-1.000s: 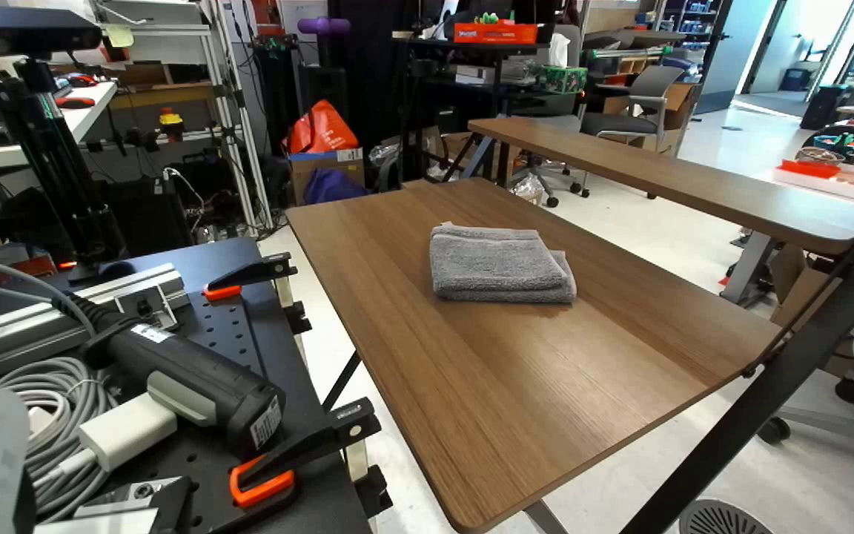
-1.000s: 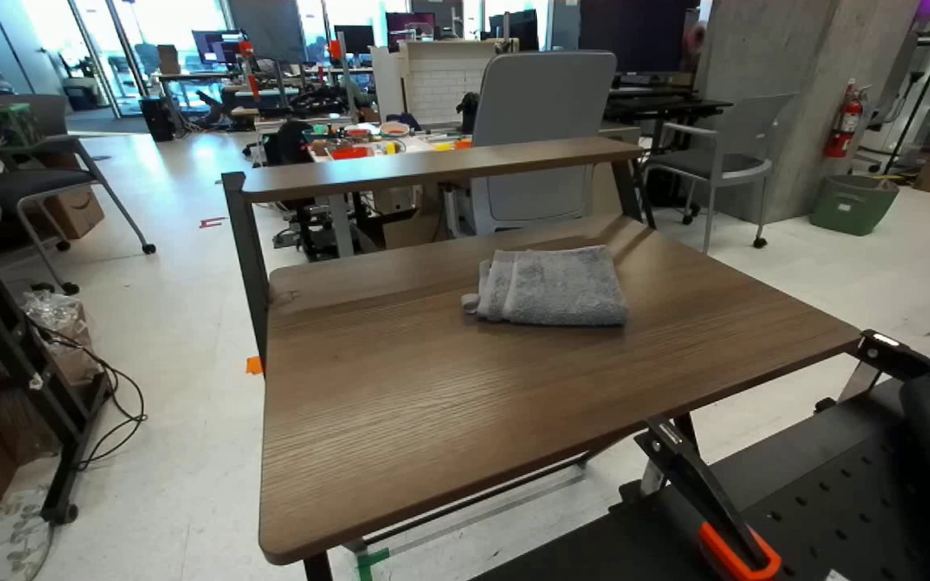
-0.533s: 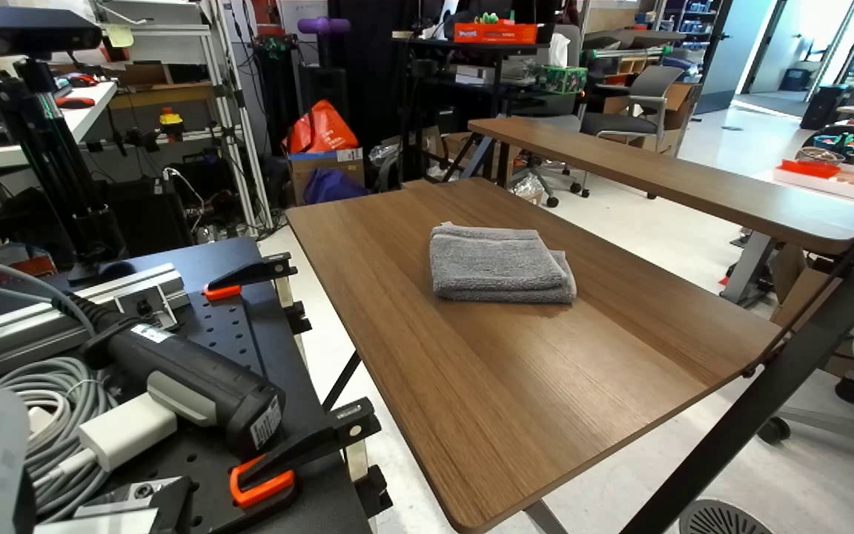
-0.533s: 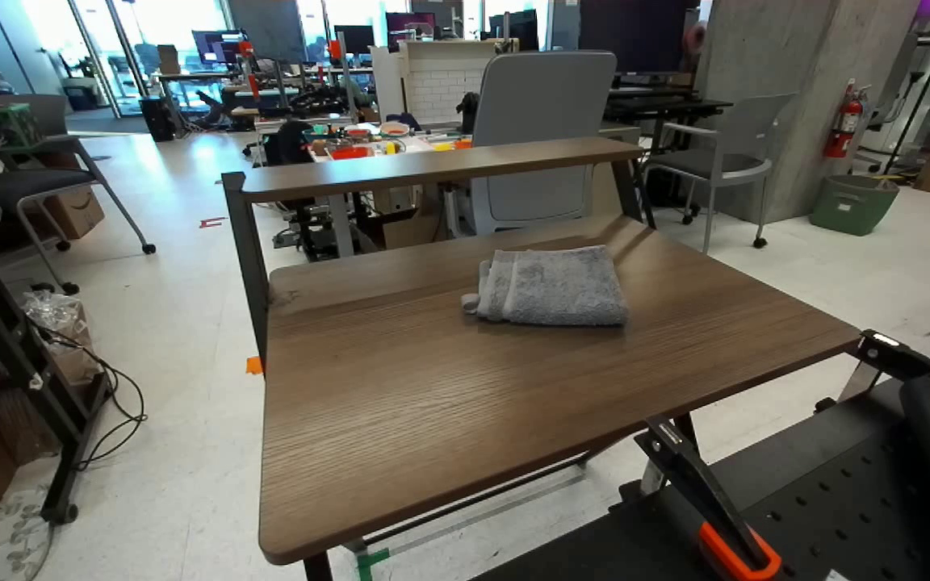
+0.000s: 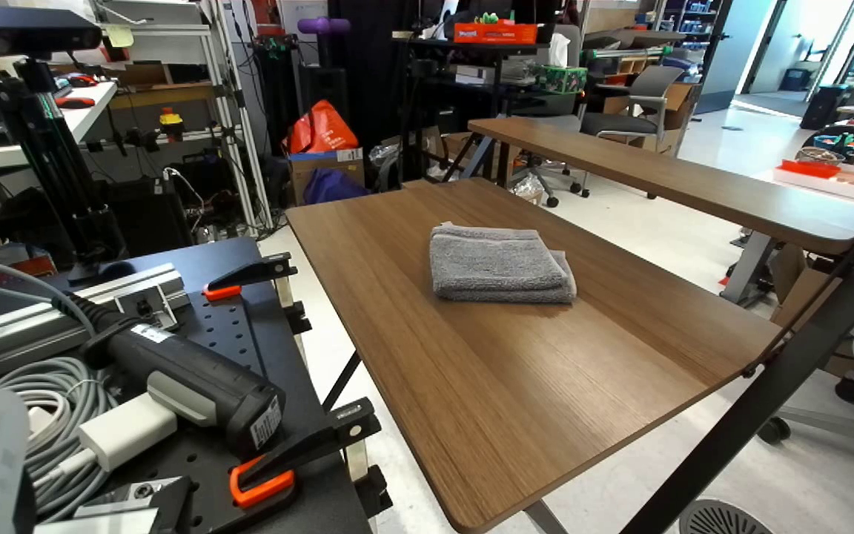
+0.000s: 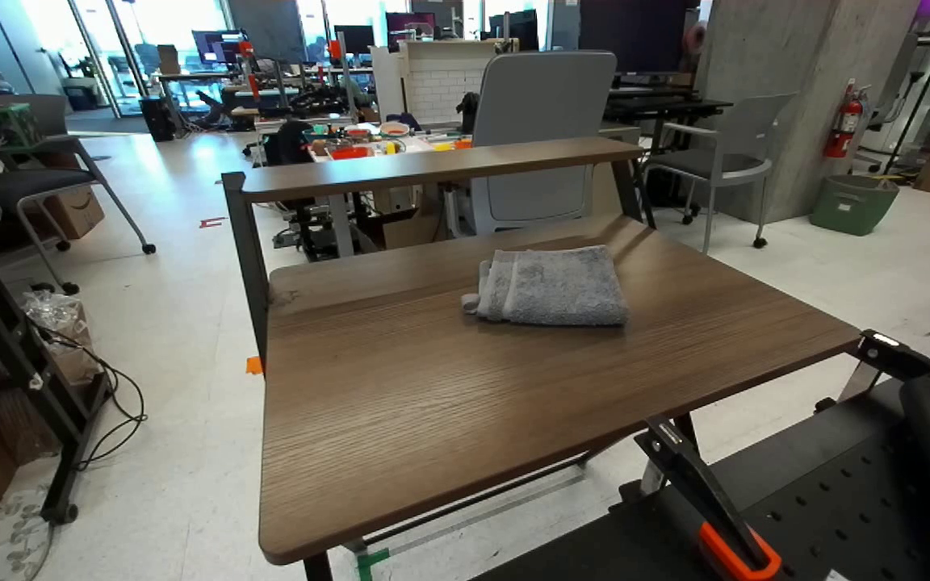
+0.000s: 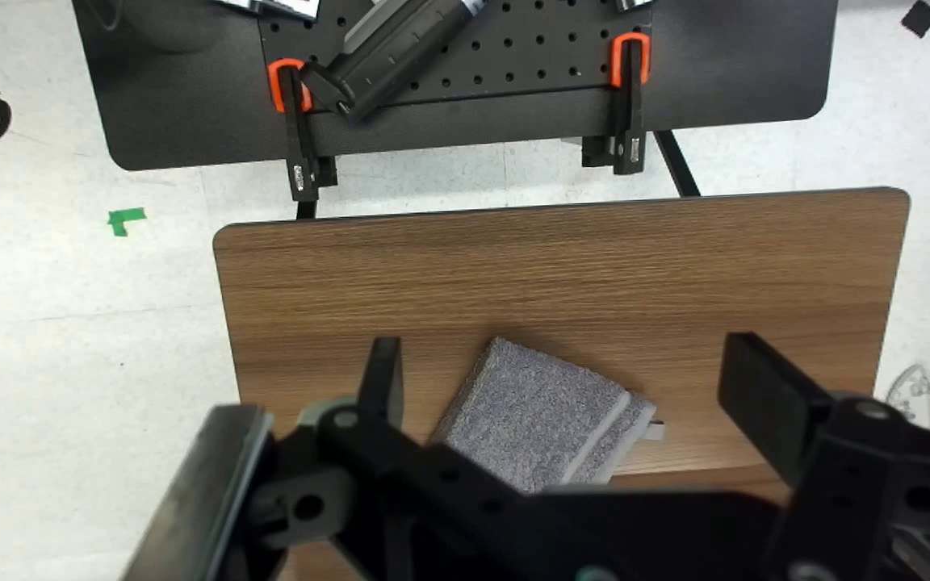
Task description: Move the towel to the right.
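- Grey and folded flat, the towel (image 6: 554, 286) rests on the brown wood-grain table (image 6: 400, 387), nearer the raised shelf (image 6: 441, 167) than the black bench (image 7: 473, 125), and turned askew to the table's edges in your wrist view.
- Your gripper (image 7: 563, 365) has its fingers (image 7: 383, 379) spread wide, with nothing held; they frame the towel in the wrist view but seem to hang well above it. Both exterior views show no gripper at all.
- You look to be at the outset, by my judgement: no grasp made, no lift. A towel already shifted and let go would look much the same, so I cannot rule that out.
- If it is the start, you have everything left to do: come down, close on a folded edge, carry or drag it right, let go. Which way right runs, the views alone do not settle.
- The table looks smooth, so the towel should slide, though its layers may part if you catch only the top one.
- Around you: orange-tipped clamps (image 7: 633, 105) and a black handheld tool (image 5: 212, 378) on the bench, a grey chair (image 6: 542, 129) behind the shelf, a red fire extinguisher (image 6: 843, 129) by a concrete pillar (image 6: 780, 48), and a green bin (image 6: 852, 204) on the pale floor (image 6: 174, 403).
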Motion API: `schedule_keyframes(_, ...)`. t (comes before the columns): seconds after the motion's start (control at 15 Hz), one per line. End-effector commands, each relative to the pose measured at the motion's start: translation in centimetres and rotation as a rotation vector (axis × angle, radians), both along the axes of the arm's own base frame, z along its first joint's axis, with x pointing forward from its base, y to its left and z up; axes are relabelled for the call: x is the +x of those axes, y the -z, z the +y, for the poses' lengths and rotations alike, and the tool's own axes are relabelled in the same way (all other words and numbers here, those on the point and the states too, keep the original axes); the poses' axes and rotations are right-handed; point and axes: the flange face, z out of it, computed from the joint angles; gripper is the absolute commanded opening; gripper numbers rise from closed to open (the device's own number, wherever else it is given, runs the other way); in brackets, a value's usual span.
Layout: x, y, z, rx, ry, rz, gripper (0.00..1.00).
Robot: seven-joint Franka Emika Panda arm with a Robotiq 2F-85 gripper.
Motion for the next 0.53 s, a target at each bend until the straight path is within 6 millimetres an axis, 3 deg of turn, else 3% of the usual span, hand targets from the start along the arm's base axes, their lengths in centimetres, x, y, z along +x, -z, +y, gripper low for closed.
schedule_keyframes(0.0, 0.0, -0.1, 0.0, 0.0, 0.0, 0.001, 1.0)
schedule_keyframes(0.27, 2.6, 1.4, 1.3, 0.018, -0.01, -0.029, 1.0)
schedule_keyframes(0.47, 5.6, 4.0, 2.7, 0.018, -0.021, -0.049, 1.0)
